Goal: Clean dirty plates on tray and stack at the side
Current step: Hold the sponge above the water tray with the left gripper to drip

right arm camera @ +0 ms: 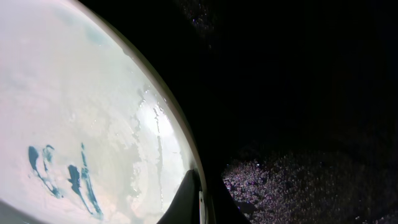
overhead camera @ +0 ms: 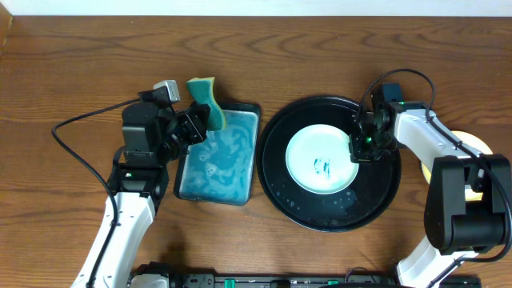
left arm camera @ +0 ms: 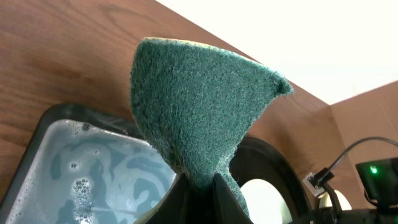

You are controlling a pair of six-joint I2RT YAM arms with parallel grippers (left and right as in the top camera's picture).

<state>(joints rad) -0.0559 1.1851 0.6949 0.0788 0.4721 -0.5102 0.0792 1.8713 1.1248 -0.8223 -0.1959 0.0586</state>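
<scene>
tabletop (overhead camera: 64,48): brown wood grain (evenly lit) | wall (overhead camera: 240,6): plain white

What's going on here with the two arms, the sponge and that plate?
Two robot arms are washing plates. The left gripper pinches a green sponge above the basin of soapy blue water. The right gripper is closed on the right rim of a white plate lying in the black tray. The teal scribbles on it are not yet wiped off. A yellowish plate lies right of the tray, partly hidden by the right arm.
</scene>
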